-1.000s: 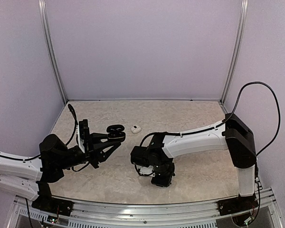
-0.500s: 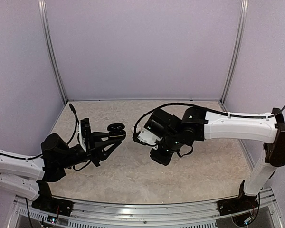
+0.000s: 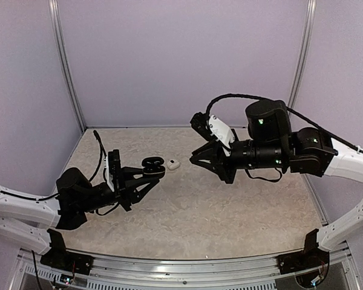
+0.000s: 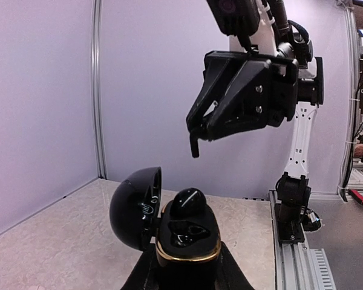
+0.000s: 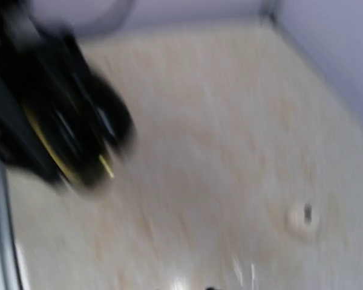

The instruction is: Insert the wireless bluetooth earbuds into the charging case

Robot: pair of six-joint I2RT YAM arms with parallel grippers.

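My left gripper (image 3: 146, 175) is shut on the black charging case (image 3: 152, 167), holding it up over the table. In the left wrist view the case (image 4: 187, 244) has a gold rim and its lid (image 4: 136, 208) stands open to the left. One glossy black earbud (image 4: 189, 202) sits in the far socket and the near socket is bare. A small rounded white object (image 3: 173, 164) lies on the table just right of the case and shows as a blur (image 5: 302, 214) in the right wrist view. My right gripper (image 3: 192, 159) hangs raised, right of the case, with its fingertips (image 4: 193, 145) together. I cannot tell if anything tiny is pinched.
The mottled beige table (image 3: 230, 211) is walled by pale panels at the back and both sides. A metal rail (image 3: 187, 266) runs along the near edge. The right wrist view is smeared by motion, with the case (image 5: 66, 133) only a dark shape.
My right arm has swung up from low at the table's front to a raised pose pointing left toward the case. The left gripper has carried the case slightly right.
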